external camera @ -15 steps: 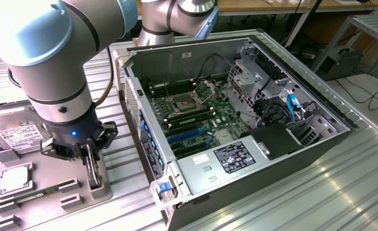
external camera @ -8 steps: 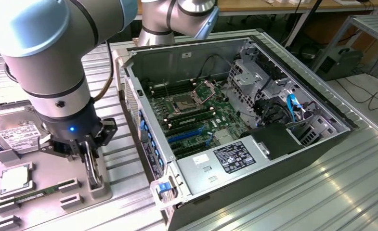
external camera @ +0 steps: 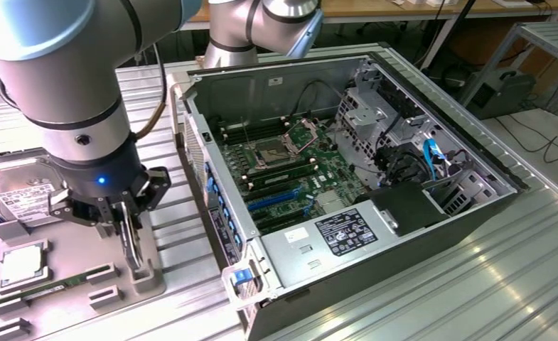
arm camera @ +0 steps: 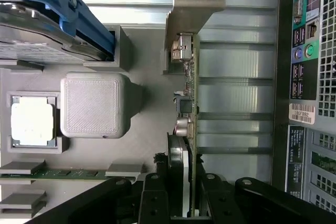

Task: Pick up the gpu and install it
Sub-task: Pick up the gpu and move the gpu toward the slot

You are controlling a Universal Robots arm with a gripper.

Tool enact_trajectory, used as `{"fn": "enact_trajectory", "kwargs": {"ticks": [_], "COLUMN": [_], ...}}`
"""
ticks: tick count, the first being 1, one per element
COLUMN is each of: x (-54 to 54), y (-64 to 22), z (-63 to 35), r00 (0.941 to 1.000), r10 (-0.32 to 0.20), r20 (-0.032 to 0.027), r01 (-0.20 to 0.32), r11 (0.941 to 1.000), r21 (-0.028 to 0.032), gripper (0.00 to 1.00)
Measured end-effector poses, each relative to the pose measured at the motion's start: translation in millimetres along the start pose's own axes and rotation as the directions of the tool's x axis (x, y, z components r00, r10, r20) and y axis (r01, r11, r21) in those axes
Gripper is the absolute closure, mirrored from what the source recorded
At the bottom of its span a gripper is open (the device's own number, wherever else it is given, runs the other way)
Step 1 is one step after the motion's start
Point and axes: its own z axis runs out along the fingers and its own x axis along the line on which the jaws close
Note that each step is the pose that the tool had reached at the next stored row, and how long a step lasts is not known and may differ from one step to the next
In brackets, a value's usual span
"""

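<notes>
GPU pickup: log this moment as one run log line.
stage: pickup | gripper: closed on gpu | gpu: upright, at holder on grey tray | computer case: open, gpu not installed

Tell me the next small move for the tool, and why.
Probably a slow, straight lift: the tool looks clamped on the gpu, which stands on edge in a slot of the tray, so pulling sideways could jam it.

The gpu (arm camera: 190,103): a thin dark card seen edge-on, with small components along one face and a pale metal bracket at its far end. It stands upright, clamped between the fingers of the hand (arm camera: 184,202), in a slot of the grey tray (arm camera: 144,140).
</notes>
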Motion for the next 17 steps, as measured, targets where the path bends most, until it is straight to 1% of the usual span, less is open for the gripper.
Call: {"fn": "enact_trajectory", "kwargs": {"ticks": [7, 13, 17], "x": [-0.1, -0.3, -0.3], "y": [0.3, 0.7, 0.9], "z": [-12.4, -30.0, -39.9], "r00": [1.0000, 1.0000, 1.0000], "r10": [0.000, 0.000, 0.000], "r20": [-0.0001, -0.0001, -0.0001], "r01": [0.000, 0.000, 0.000], "r11": [1.0000, 1.0000, 1.0000], "r21": [0.0000, 0.0000, 0.0000], "gripper": [0.72, 0.72, 0.72]}}
